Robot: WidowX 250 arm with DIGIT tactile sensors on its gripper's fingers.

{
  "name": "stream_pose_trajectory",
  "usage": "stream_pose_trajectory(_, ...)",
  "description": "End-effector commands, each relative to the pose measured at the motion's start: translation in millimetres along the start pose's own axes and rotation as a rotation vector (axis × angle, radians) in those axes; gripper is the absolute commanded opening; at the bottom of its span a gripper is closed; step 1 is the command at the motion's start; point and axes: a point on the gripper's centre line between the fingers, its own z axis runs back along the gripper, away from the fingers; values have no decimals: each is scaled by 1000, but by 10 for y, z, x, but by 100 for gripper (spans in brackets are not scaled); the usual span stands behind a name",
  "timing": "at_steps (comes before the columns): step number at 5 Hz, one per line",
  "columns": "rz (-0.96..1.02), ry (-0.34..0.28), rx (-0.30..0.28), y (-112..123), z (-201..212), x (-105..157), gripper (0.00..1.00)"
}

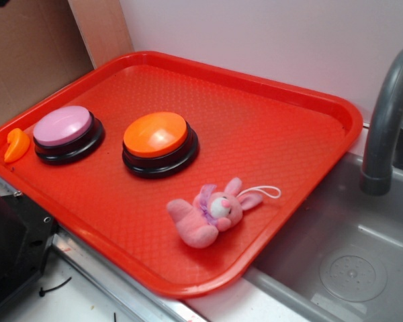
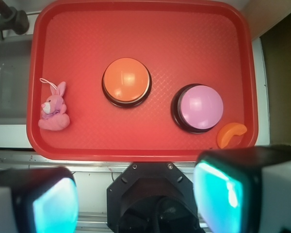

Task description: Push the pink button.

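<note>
- Exterior view: grey faucet (image 1: 387, 121) arching over a grey sink (image 1: 349, 268) off the tray's right side; a black block of hardware (image 1: 10, 248) at lower left, too cropped to identify; gripper itself not seen here.
- Wrist view only: gripper (image 2: 136, 199) seen from above, hanging off the tray's near edge over a black mount (image 2: 153, 194); two fingers (image 2: 53, 204) with teal pads spread wide, nothing between them.
- Wrist view looks straight down, so the whole tray (image 2: 140, 29) shows edge to edge; exterior shows it at a slant.
- Pink button (image 1: 64, 127) (image 2: 200, 107): on the tray, exterior view far left, wrist view right of centre, near the tray's near rim.
- Just beside it, at the tray corner, a small orange piece (image 1: 16, 144) (image 2: 230, 134), apart from the button.
- Orange button (image 1: 156, 136) (image 2: 126, 80) mid-tray, a clear gap between the two buttons.
- Bunny (image 1: 208, 215) (image 2: 53, 112) lying close to the rim on the sink side, well apart from the pink button.
- Open room: the tray's far half is bare red surface; raised rim all round.
- Count: 2 buttons, 1 bunny, 1 orange piece, 1 tray, 1 faucet.
</note>
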Motion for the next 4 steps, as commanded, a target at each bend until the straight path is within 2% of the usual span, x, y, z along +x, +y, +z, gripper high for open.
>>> stream_pose_trajectory(1, 0, 0, 0, 0, 0, 0, 100)
stream_pose_trajectory(2, 135, -11, 8, 421, -348, 256, 100)
stream_pose_trajectory(3, 222, -65, 8, 624, -677, 438, 100)
stream_pose_trajectory(4, 292, -45, 26, 849, -1057, 475, 100)
